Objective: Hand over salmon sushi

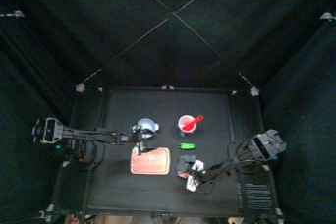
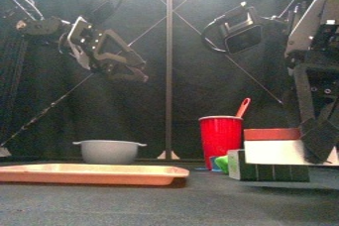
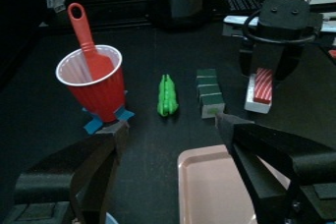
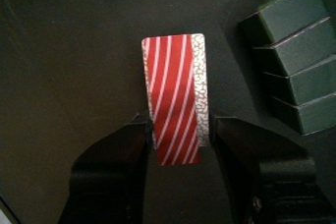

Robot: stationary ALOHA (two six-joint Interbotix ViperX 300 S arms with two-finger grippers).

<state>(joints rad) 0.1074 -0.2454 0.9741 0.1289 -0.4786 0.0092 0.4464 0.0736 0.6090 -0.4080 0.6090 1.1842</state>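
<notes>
i've got the right gripper (image 4: 174,135) down low over the right side of the bench (image 1: 118,105), and its jaws are clamped on the salmon sushi (image 4: 176,95), one jaw on each long side. from the right wrist view the piece is a long red block with pale stripes and a speckled white strip along one edge. in the left wrist view i see the same piece (image 3: 261,85) hanging in that gripper (image 3: 266,71); whether it touches the bench surface i cannot tell. just beside it sits a row of dark green blocks (image 4: 296,56), close to the sushi but apart from it.

my left gripper (image 3: 178,159) is raised over the left half of the bench, jaws spread wide with nothing between them. below and ahead of it i can see the corner of the pink board (image 3: 217,184), which lies flat on the bench toward the front left. the red cup (image 3: 94,81) stands upright on a small blue base, with a red spoon (image 3: 84,36) leaning in it, handle up. between the cup and the dark green blocks lies the small bright green item (image 3: 167,95), flat on the bench.

from the front view a grey bowl (image 2: 110,151) sits behind the pink board, on the left side. the two arms are well apart, one on each side.
</notes>
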